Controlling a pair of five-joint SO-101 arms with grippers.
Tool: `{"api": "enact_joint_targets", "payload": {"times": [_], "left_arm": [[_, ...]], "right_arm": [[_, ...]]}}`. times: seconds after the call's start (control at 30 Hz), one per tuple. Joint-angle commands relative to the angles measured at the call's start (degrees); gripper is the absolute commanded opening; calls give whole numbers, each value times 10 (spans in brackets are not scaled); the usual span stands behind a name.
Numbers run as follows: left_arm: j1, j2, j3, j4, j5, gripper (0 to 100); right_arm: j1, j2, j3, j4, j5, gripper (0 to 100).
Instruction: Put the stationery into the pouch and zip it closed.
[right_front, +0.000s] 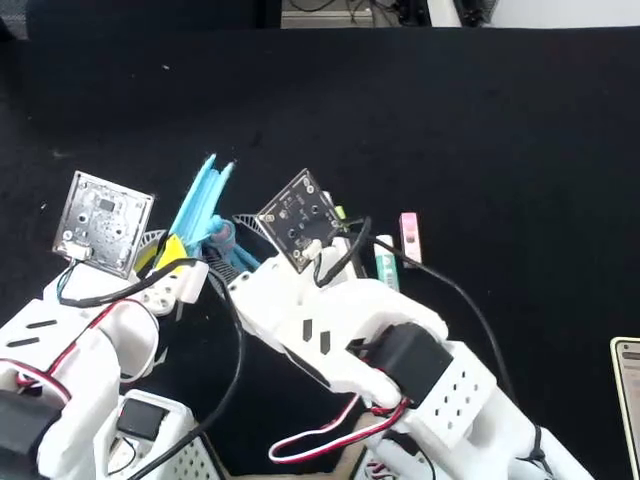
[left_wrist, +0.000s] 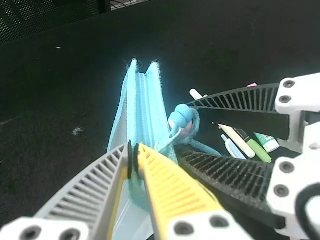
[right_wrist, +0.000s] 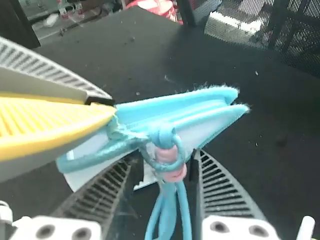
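Left end effector (left_wrist: 132, 151): the grey and yellow fingers are pressed together on the near edge of the light blue pouch (left_wrist: 142, 100), pinching the fabric at the zip line. The pouch is held narrow side up above the black bench (right_front: 480, 140), left of centre in the high view, with its two far corners pointing away from the arms. Whether the zip is open or closed along its length cannot be told.

Right end effector (right_wrist: 166, 159): the black ribbed fingers (right_wrist: 114, 189) are spread and sit one on each side of the blue pull cord (right_wrist: 165, 136). The cord is knotted, carries a pink bead (right_wrist: 173, 174), and runs from the pinched end of the pouch down between these fingers. Neither finger is seen pressing on the cord. The two end effectors are close together at the same end of the pouch.

Stationery: it lies on the bench below the pouch, on the right arm's side. A white pen (left_wrist: 235, 140) and a green marker (left_wrist: 256, 148) lie side by side beyond the right end effector. A pink eraser (right_front: 410, 237) and a teal item (right_front: 386, 265) lie near them; the teal item cannot be identified further.
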Motion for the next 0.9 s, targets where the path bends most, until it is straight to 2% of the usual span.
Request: {"api": "enact_joint_targets", "payload": {"times": [0.0, 0.13, 0.3, 0.5, 0.7, 0.87], "left_arm": [[0, 2, 4, -1, 0, 30], [-1, 2, 3, -1, 0, 30], [-2, 2, 5, -1, 0, 30], [0, 2, 4, -1, 0, 30], [0, 2, 2, -1, 0, 30], [1, 2, 2, -1, 0, 30]], "right_arm": [[12, 1, -7, 2, -2, 158], [13, 0, -7, -13, 4, 141], [23, -28, 0, -13, 93, 8], [55, -89, 26, -13, 91, 34], [54, -73, 90, -15, 82, 215], [54, -58, 137, -74, 55, 215]]}}
